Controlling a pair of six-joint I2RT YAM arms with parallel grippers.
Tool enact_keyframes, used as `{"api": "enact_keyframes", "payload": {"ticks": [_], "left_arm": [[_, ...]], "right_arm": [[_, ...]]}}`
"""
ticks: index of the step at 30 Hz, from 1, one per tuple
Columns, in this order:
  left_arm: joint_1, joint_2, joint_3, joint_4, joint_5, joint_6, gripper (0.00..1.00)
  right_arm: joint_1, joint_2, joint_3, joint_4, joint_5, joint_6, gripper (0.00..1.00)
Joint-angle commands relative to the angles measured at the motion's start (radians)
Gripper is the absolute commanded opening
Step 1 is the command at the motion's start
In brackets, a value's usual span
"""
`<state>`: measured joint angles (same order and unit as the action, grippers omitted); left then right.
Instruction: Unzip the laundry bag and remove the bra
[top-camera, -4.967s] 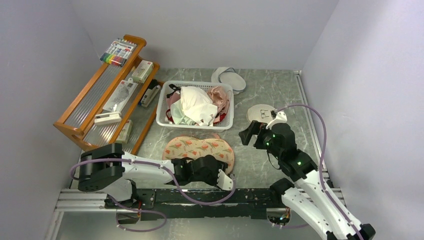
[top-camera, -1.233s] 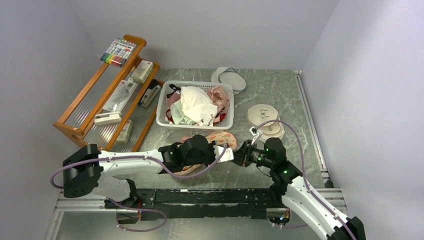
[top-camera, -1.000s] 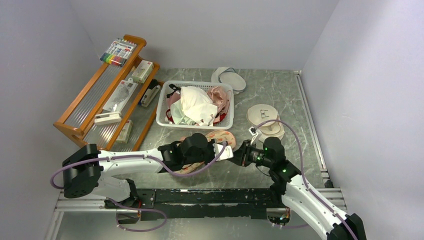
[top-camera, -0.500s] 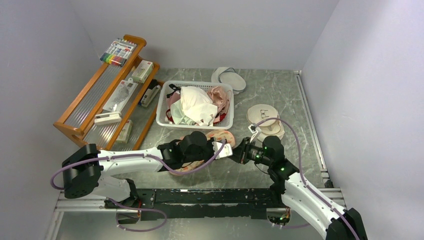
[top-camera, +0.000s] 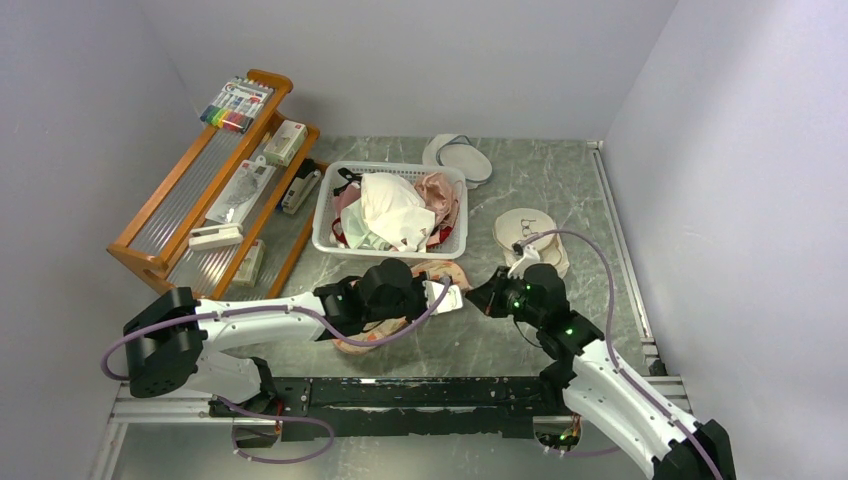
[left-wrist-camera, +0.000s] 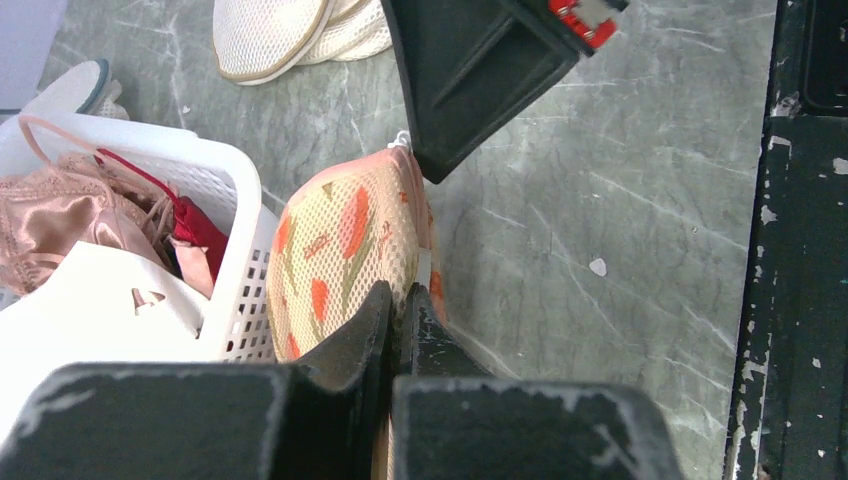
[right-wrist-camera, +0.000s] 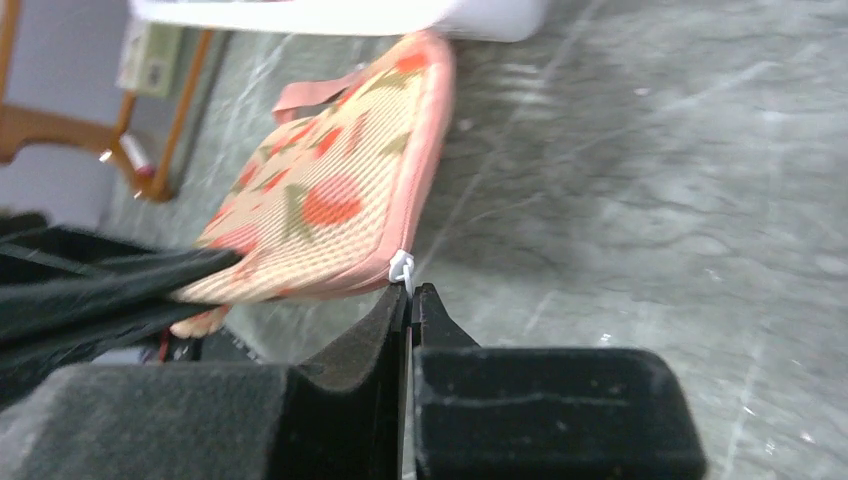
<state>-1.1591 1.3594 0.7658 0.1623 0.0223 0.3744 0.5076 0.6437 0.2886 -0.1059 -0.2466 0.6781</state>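
- The left gripper (left-wrist-camera: 395, 318) is pinched shut on the laundry bag's (left-wrist-camera: 345, 235) near edge.
- The right gripper (right-wrist-camera: 410, 300), at the bag's 3 o'clock end, is clamped on the white zipper pull (right-wrist-camera: 401, 266).
- The bag lies at 6 o'clock of the basket (top-camera: 325, 215). The zip looks closed and the bra is unseen, so unzipping and removal are both left.

White shells and black joints make up the left arm (top-camera: 250, 325) and right arm (top-camera: 612, 388), each trailing a purple cable (top-camera: 611, 295). The left hand (left-wrist-camera: 396, 300) and the right hand (right-wrist-camera: 410, 297) are matte black.
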Motion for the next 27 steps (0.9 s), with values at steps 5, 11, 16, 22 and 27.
{"api": "enact_keyframes", "payload": {"ticks": [5, 11, 16, 22, 27], "left_arm": [[0.004, -0.01, 0.024, -0.04, 0.115, 0.036, 0.17], [0.015, -0.01, 0.06, -0.118, 0.256, 0.049, 0.55], [0.022, -0.027, 0.083, -0.126, 0.313, 0.018, 0.64], [0.022, -0.018, 0.145, -0.111, 0.24, -0.141, 0.65], [0.022, -0.089, 0.135, -0.103, 0.064, -0.51, 0.62]], "right_arm": [[-0.01, 0.112, 0.095, -0.149, 0.317, 0.037, 0.0], [-0.009, 0.075, 0.1, -0.112, 0.046, -0.081, 0.0], [-0.009, -0.056, 0.071, -0.161, -0.08, -0.059, 0.0], [-0.01, -0.113, 0.093, -0.238, -0.177, -0.049, 0.0], [-0.01, -0.104, 0.13, -0.267, -0.237, -0.079, 0.0]]}}
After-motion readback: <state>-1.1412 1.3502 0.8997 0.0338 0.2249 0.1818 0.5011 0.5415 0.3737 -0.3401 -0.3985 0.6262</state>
